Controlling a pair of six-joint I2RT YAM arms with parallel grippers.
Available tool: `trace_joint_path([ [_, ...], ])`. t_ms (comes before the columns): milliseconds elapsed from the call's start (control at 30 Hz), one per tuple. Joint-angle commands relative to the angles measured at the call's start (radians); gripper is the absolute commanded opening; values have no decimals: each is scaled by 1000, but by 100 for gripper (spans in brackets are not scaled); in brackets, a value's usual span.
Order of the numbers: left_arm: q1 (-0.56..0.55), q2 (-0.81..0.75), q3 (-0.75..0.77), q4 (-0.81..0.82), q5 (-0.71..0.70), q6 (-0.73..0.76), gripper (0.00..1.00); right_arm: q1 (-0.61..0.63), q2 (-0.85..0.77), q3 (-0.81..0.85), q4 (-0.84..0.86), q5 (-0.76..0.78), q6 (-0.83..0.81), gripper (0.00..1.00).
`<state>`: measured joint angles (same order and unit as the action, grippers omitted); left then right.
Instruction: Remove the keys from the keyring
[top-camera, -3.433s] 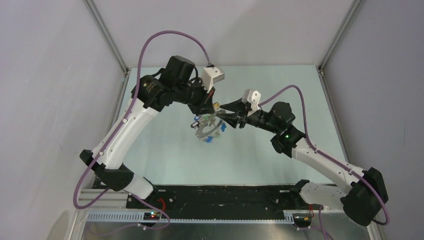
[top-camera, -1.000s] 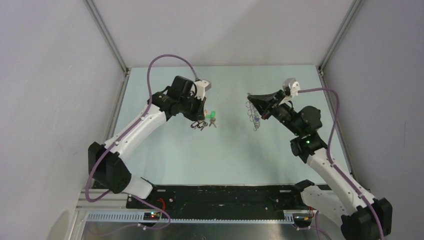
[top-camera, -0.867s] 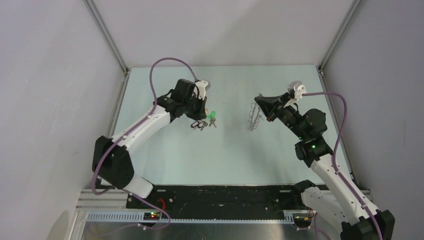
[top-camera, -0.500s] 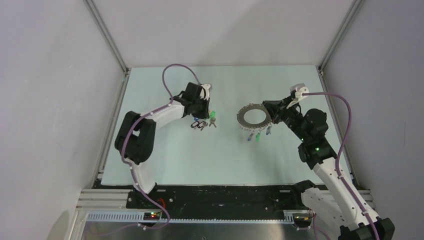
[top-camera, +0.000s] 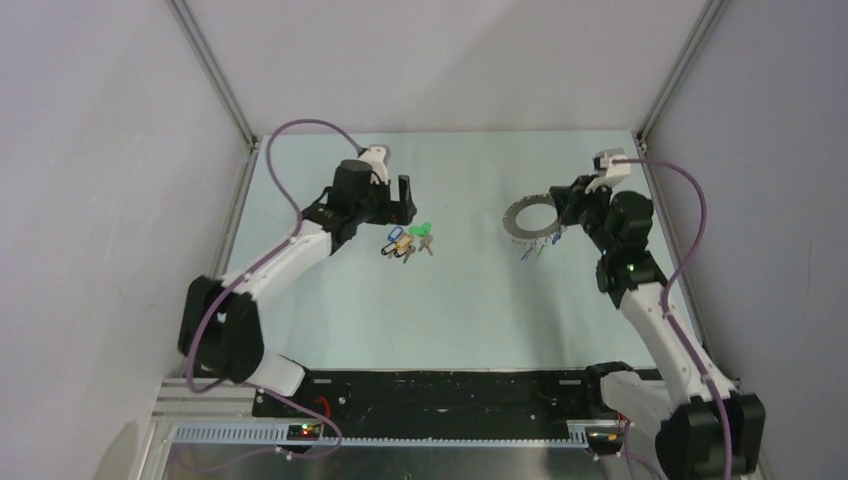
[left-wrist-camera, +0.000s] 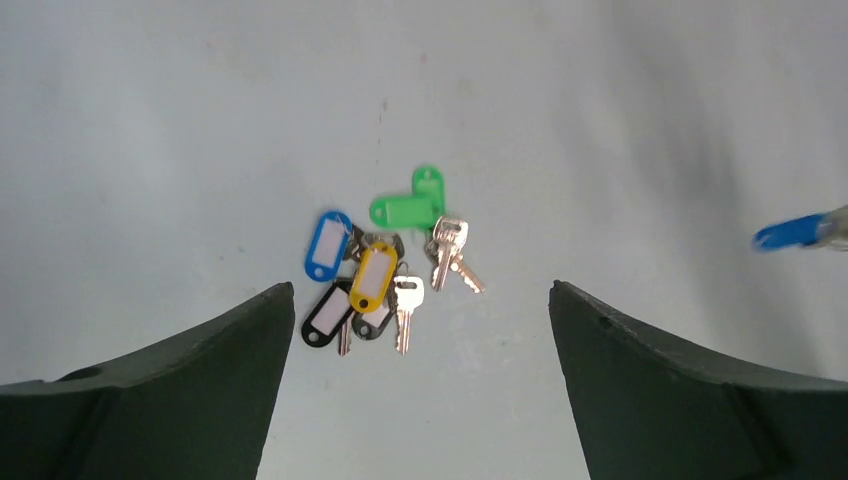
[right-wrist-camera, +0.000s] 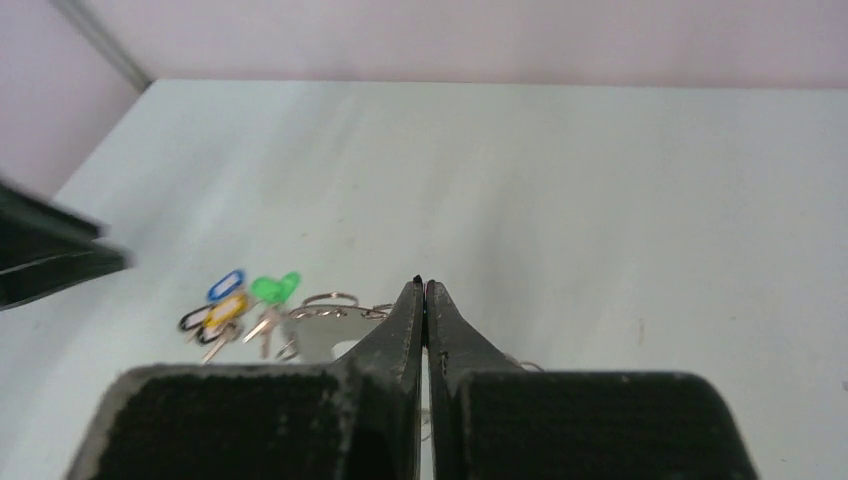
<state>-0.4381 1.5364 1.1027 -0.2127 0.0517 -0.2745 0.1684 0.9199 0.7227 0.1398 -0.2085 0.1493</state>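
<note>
You have a heap of keys (left-wrist-camera: 385, 280) lying loose on the table (top-camera: 440, 300), with blue, yellow, black and green tags showing. Your left gripper (left-wrist-camera: 420, 292) hovers just by that heap, on its far side, fingers spread wide and touching none of it. Well to the right of the heap, your right gripper (right-wrist-camera: 425, 285) has its fingers pressed together on the rim of the keyring (top-camera: 528, 217), which looks lifted off the table and roughly flat. A few tagged pieces, blue and green among them, dangle from the ring's near edge.
</note>
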Motion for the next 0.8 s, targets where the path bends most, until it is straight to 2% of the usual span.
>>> trace_joint_path([
  [0,1,-168,-40,65,-77,-38,100,-82,149,177,142,41,15,0],
  [67,2,-221,-60,65,-90,-36,100,-116,216,244,172,69,27,0],
  [100,2,-251,-71,66,-93,-33,100,-128,236,263,194,74,36,5],
  [133,1,-264,-75,65,-94,-30,100,-149,277,305,202,76,64,17],
  [167,2,-293,-82,64,-105,-27,100,-154,294,352,196,73,82,46],
  [200,2,-324,-88,65,-117,-30,100,-158,317,376,183,61,107,61],
  [233,3,-339,-92,65,-149,-36,100,-159,320,409,162,54,107,89],
  [267,4,-374,-94,63,-167,-42,100,-159,308,414,159,54,95,97],
  [400,13,-487,-71,-11,-274,-100,100,-150,206,422,111,33,44,100],
  [567,14,-645,-27,-64,-298,-44,100,-159,19,420,-65,40,9,99],
  [767,15,-832,45,-73,-448,90,100,-159,-181,419,-200,108,-44,99],
])
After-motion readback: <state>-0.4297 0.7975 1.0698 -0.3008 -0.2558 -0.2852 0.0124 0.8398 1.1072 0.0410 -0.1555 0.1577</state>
